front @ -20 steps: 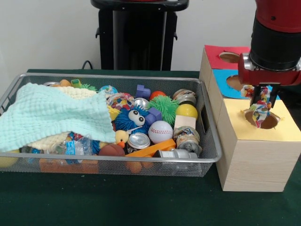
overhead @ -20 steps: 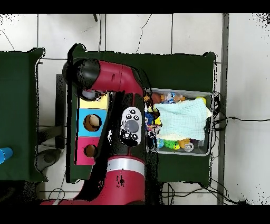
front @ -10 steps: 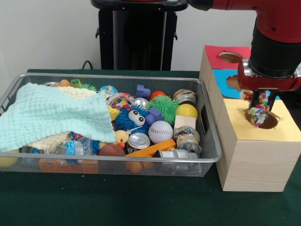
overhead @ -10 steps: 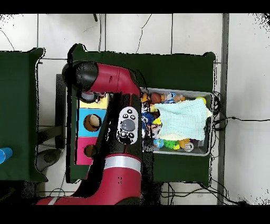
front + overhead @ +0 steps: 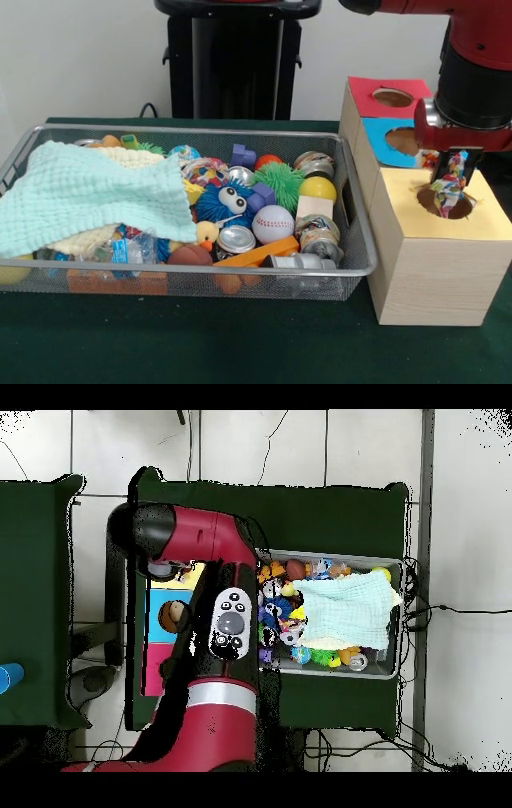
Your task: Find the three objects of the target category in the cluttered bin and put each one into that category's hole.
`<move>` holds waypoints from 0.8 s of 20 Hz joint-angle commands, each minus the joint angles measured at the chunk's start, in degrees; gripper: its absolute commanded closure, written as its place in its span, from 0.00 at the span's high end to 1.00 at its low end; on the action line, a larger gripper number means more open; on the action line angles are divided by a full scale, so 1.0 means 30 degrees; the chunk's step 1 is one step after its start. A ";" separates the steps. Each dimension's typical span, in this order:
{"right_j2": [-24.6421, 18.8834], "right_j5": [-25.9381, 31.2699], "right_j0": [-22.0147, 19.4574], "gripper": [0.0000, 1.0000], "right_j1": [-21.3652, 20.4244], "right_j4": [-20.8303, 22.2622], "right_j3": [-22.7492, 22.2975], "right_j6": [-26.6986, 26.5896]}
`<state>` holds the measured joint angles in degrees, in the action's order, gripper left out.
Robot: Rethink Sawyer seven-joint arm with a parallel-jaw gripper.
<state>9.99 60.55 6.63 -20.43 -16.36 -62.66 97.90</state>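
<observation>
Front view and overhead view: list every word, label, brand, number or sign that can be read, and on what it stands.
No text can be read in either view.
Crushed cans in the wire bin: printed wraps, too blurred to read.
Crumpled plastic bottle: blue label, too small to read.
Arm's button pad: markings too small to read.
Box with holes: plain red, blue and yellow tops, no lettering.

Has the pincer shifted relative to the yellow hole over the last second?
Yes. The pincer moved rightward in the front view, toward the right rim of the yellow hole.
</observation>
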 commanded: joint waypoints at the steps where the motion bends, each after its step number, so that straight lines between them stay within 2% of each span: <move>1: -0.0335 -0.0070 0.0101 0.00 -0.0052 -0.0148 -0.2304 0.5064; 6: -0.0333 -0.0584 0.0027 0.00 0.0899 0.0077 -0.1577 0.4911; 16: -0.0054 -0.0454 0.0039 0.00 0.1271 0.0456 -0.1153 0.4505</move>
<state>10.57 60.54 7.14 -19.07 -16.34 -62.61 97.90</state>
